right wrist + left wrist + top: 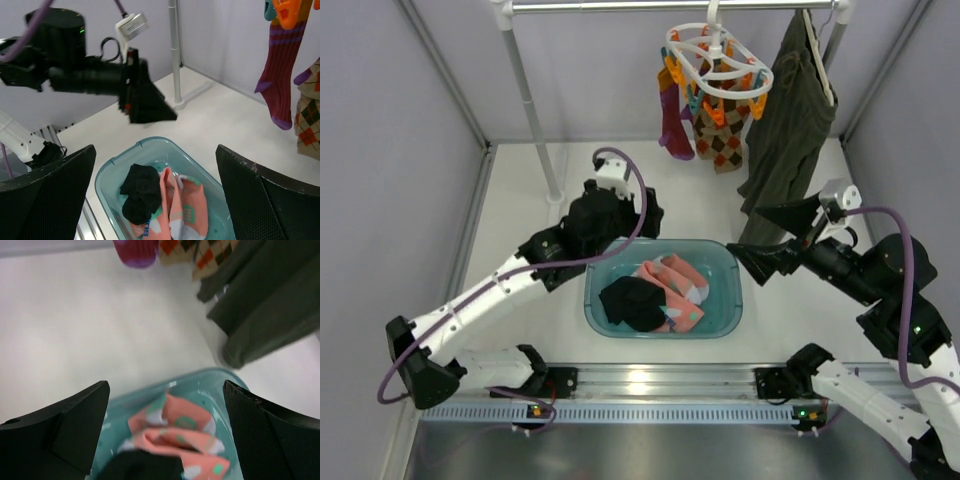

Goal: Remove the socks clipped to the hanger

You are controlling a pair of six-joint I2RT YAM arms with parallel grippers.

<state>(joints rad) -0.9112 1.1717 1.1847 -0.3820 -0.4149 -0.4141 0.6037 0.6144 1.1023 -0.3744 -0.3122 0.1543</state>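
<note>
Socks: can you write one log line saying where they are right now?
hanger: striped sock, argyle socks clipped | tub: pink socks, black sock | left fingers: open, empty, near tub | right fingers: open, empty

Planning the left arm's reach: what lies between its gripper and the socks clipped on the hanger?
Left wrist view: only bare white table between the left gripper and the hanging socks.
</note>
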